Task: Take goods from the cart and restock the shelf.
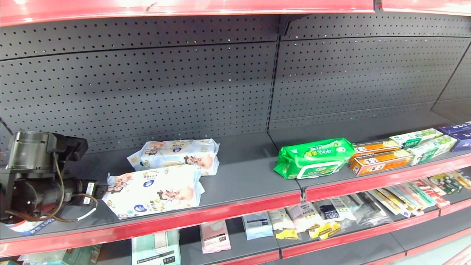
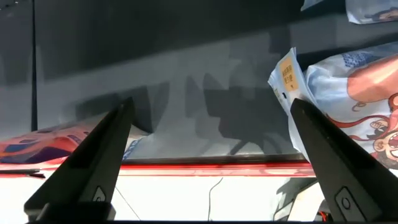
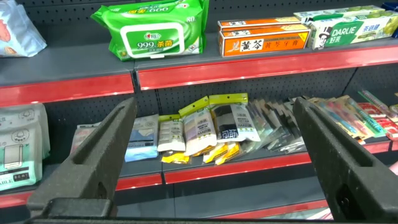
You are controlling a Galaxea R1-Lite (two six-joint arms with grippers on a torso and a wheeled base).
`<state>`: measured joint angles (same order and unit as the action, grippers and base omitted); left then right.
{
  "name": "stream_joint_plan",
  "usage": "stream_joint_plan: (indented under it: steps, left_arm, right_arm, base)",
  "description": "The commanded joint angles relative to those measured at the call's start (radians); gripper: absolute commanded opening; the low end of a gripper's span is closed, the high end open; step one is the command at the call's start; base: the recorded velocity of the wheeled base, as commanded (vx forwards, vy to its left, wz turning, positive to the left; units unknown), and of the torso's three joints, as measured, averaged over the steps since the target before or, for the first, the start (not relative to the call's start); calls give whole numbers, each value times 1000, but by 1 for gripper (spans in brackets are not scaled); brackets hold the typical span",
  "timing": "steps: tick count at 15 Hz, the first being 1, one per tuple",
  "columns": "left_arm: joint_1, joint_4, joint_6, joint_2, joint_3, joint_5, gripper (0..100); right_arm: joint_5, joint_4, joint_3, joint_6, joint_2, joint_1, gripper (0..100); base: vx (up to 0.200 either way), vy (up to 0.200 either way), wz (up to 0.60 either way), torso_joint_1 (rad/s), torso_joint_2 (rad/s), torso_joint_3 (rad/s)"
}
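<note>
Head view has me looking at the grey shelf board [image 1: 250,173] with its red front lip, under a perforated back panel [image 1: 165,81]. Two white wipe packs with cartoon print lie on the left bay: the front pack [image 1: 154,191] sits close to the lip, and the rear pack [image 1: 176,154] lies just behind it, their edges overlapping. My left arm [image 1: 40,176] rests low over the far left of the same board, right beside the front pack. On the left wrist camera the left gripper [image 2: 211,106] stands wide apart with nothing between its fingers, only bare shelf behind the gap. The front pack's corner [image 2: 354,93] is at one fingertip, and I cannot tell whether it touches. A flat printed pack [image 2: 56,140] lies on the board by the other finger. On the right bay a green wipe pack [image 1: 312,158] lies at an angle near the lip, with two orange boxes [image 1: 381,160] just beside it, then green-and-white toothpaste boxes [image 1: 423,145] and blue boxes [image 1: 461,134] at the far end. The right gripper [image 3: 214,102] is also spread wide and empty, held out in front of the lower tier, where small hanging packets [image 3: 205,127] lie in a loose heap.
</note>
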<state>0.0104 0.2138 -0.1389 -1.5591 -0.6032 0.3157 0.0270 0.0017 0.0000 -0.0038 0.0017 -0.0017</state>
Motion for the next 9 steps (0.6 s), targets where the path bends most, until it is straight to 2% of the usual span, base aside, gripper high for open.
stream_joint_plan:
  steps: [1, 3, 9]
  left_arm:
    - [11, -1, 5, -7, -6, 0, 100]
    - [23, 1, 18, -10, -7, 0, 100]
    - [49, 2, 19, -9, -10, 0, 100]
  right_arm:
    - [1, 0, 0, -1, 1, 0, 100]
    - [1, 0, 0, -1, 0, 0, 100]
    - [1, 0, 0, -1, 1, 0, 100]
  base:
    - [0, 0, 0, 0, 0, 0]
    - [0, 0, 0, 0, 0, 0]
    - [0, 0, 0, 0, 0, 0]
